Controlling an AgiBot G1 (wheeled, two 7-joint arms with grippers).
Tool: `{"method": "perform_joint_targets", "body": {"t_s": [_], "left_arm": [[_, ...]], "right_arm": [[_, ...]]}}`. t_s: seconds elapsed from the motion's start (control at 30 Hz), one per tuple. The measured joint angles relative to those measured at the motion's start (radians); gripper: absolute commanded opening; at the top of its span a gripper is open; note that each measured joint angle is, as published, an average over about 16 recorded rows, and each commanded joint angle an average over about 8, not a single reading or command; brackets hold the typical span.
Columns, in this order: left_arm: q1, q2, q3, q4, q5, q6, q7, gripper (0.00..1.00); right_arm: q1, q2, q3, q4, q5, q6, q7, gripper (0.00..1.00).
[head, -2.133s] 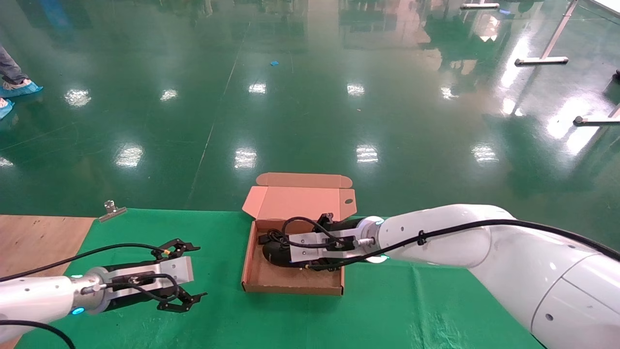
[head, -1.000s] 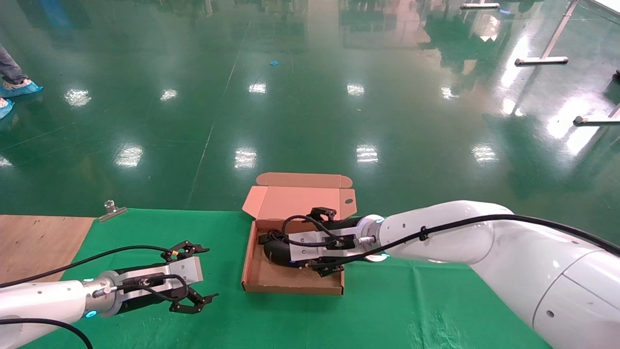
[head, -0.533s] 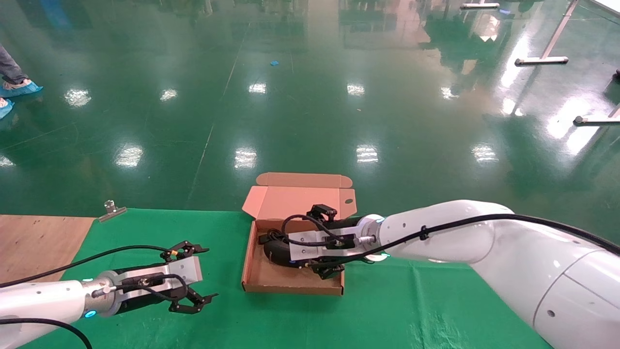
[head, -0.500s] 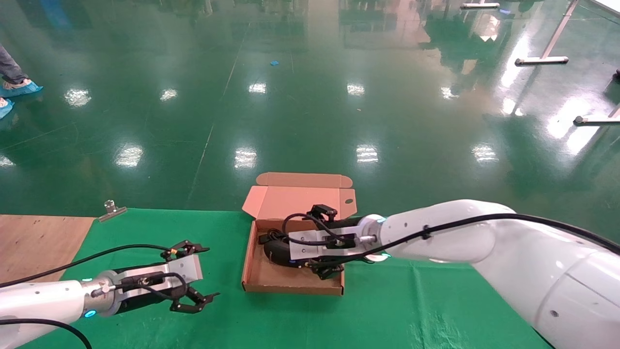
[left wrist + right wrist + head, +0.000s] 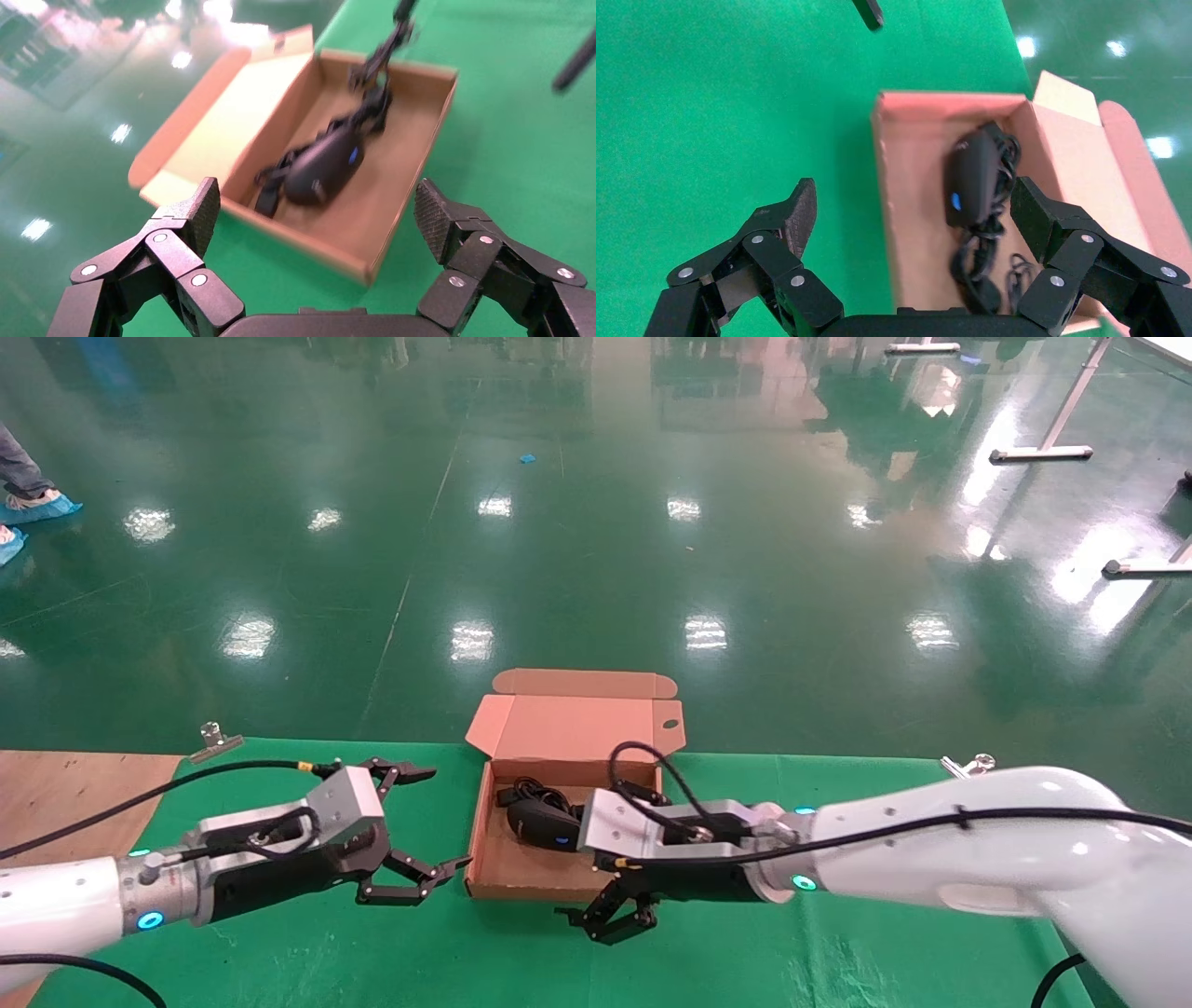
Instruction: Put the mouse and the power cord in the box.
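The brown box [image 5: 484, 887] lies open on the green cloth, lid [image 5: 577, 724] tipped back. Inside it rests the black mouse [image 5: 545, 823] [image 5: 972, 175] [image 5: 323, 165], blue mark up. The black power cord [image 5: 531, 794] [image 5: 979, 260] [image 5: 369, 112] is bundled against the mouse inside the box. My right gripper [image 5: 596, 882] [image 5: 914, 203] hangs open and empty at the box's front right corner, just outside it. My left gripper [image 5: 445, 819] [image 5: 318, 210] is open and empty, close to the box's left wall.
Metal clips [image 5: 216, 740] [image 5: 968, 766] hold the green cloth [image 5: 279, 971] at the table's far edge. Bare wood tabletop [image 5: 65, 798] shows at the far left. Behind the box the table ends and the shiny green floor [image 5: 596, 523] begins.
My right gripper, earlier inside the box over the mouse, has drawn back out to the front right, leaving the mouse there. My left gripper has moved right, up to the box.
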Motion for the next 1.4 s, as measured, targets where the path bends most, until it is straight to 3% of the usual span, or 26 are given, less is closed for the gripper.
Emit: {"method": "perform_joint_targets", "body": {"t_s": [1.17, 1.4], "left_arm": [[0.185, -0.256, -0.324, -0.636, -0.210, 0.354, -0.584, 1.00], [0.203, -0.282, -0.357, -0.700, -0.231, 0.390, -0.642, 1.00]], "right_arm": [[-0.340, 0.444, 0.675, 0.398, 0.386, -0.519, 0.196, 1.00], [-0.374, 0.488, 0.742, 0.438, 0.425, -0.571, 0.216, 1.00]]}}
